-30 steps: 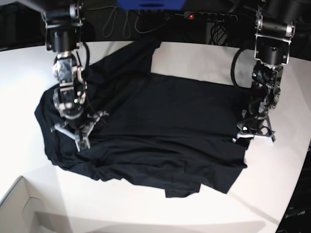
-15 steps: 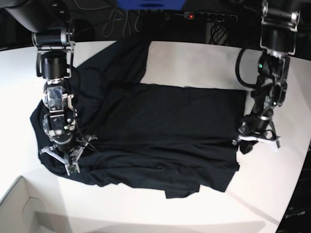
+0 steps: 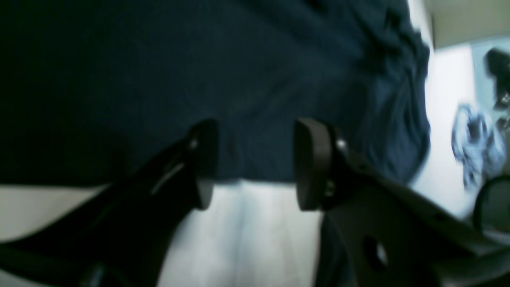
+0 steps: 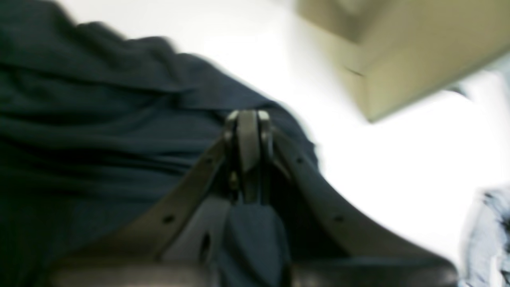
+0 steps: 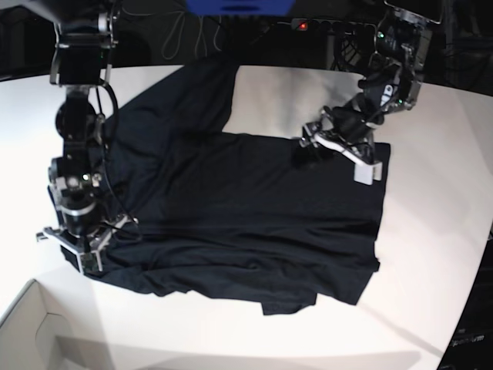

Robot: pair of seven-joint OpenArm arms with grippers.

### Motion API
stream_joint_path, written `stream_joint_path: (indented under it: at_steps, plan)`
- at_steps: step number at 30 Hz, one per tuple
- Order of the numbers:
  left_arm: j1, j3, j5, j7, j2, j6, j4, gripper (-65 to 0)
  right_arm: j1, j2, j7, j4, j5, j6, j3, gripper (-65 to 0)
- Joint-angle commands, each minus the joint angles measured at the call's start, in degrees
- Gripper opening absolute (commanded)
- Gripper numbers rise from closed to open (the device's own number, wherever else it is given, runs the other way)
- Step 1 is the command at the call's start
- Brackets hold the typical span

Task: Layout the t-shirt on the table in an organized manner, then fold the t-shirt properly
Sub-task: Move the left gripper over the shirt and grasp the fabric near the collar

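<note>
T-shirt (image 5: 254, 208) sprawls across the table (image 5: 431, 254); left gripper (image 5: 339, 154) hovers above it, jaws apart, while right gripper (image 5: 73, 247) is shut and empty above its edge.

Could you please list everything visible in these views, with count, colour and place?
t-shirt: one, black, spread wrinkled over the middle of the table.
table: one, white, under everything, curved far edge.
cardboard box: one, pale, corner showing at the near left of the base view.
power strip: one, dark with a red light, behind the table's far edge.
cables: a few, thin, behind the far edge.
blue object: one, at the top edge; what it is I cannot tell.
right gripper: one, black, shut above the t-shirt at its edge nearest the box, holding nothing.
left gripper: one, black, open above the t-shirt's far edge, holding nothing.
</note>
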Motion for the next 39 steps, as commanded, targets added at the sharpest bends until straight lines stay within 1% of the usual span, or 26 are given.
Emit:
stream_joint_path:
  at_steps: [1, 4, 6, 9, 12, 15, 18, 23, 27, 29, 31, 34, 35, 39]
  plan:
    - [-0.54, -0.09, -1.31, 1.09, -0.20, -0.43, 1.49, -33.4, 0.18, -0.37, 1.04, 2.49, 0.32, -0.31, 0.13, -65.0]
    - [-0.63, -0.09, -1.04, 6.10, 0.77, -0.43, 2.90, -33.1, -2.28, -0.55, -2.39, 6.09, 0.40, -0.31, 0.48, -65.0]
    - [-0.72, 0.00, -1.04, 8.74, 1.47, -0.25, 3.16, -33.1, -3.87, -0.64, -3.71, 8.03, 0.40, -0.31, 0.48, -65.0]
    - [-0.72, 1.23, -1.04, 12.87, 2.70, -0.16, 2.81, -33.1, -6.42, -1.60, -3.71, 10.40, 0.40, -0.31, 0.74, -65.0]
    - [-2.21, 5.45, -0.43, 14.54, 3.41, -0.07, 2.46, -33.1, -8.00, -1.87, -3.71, 11.72, 0.40, -0.31, 1.62, -65.0]
    - [-3.00, 11.16, 4.49, 14.28, 3.49, -0.07, 2.46, -33.2, -9.49, -1.87, -3.71, 12.95, 0.40, -0.31, 1.62, -65.0]
    - [-4.14, 15.82, 11.53, 14.28, 5.43, -0.07, 2.46, -33.2, -10.99, -1.87, -3.71, 14.09, 0.49, -0.31, 1.62, -65.0]
    - [-3.71, 16.53, 20.23, 14.28, 8.68, -0.07, 2.11, -33.1, -13.36, -1.87, -3.71, 16.11, 0.49, -0.31, 1.71, -65.0]
    - [-3.97, 16.53, 24.71, 14.72, 11.58, -0.07, -1.15, -33.9, -15.03, -1.87, -3.71, 17.61, 0.49, -0.31, 1.71, -65.0]
    - [-4.14, 16.61, 26.38, 14.81, 12.55, -0.07, -2.90, -38.4, -15.47, -1.87, -3.71, 18.14, 0.49, -0.31, 1.71, -65.0]
    - [-4.14, 16.61, 27.53, 14.28, 13.43, -0.43, -4.75, -47.9, -15.91, -1.87, -3.71, 18.49, 0.49, -0.31, 2.24, -65.0]
    - [-4.32, 16.53, 27.70, 14.28, 13.78, -0.43, -7.12, -62.4, -16.17, -2.31, -3.62, 19.28, 0.49, -0.31, 3.82, -65.0]
    - [-4.32, 16.53, 27.70, 14.28, 13.78, -0.43, -7.48, -65.0, -16.17, -2.48, -3.62, 19.28, 0.49, -0.31, 3.91, -65.0]
    - [-5.38, 16.00, 27.26, 14.19, 13.25, -0.43, -6.60, -65.0, -16.26, -2.57, -3.71, 19.37, 0.49, -0.31, 5.14, -65.0]
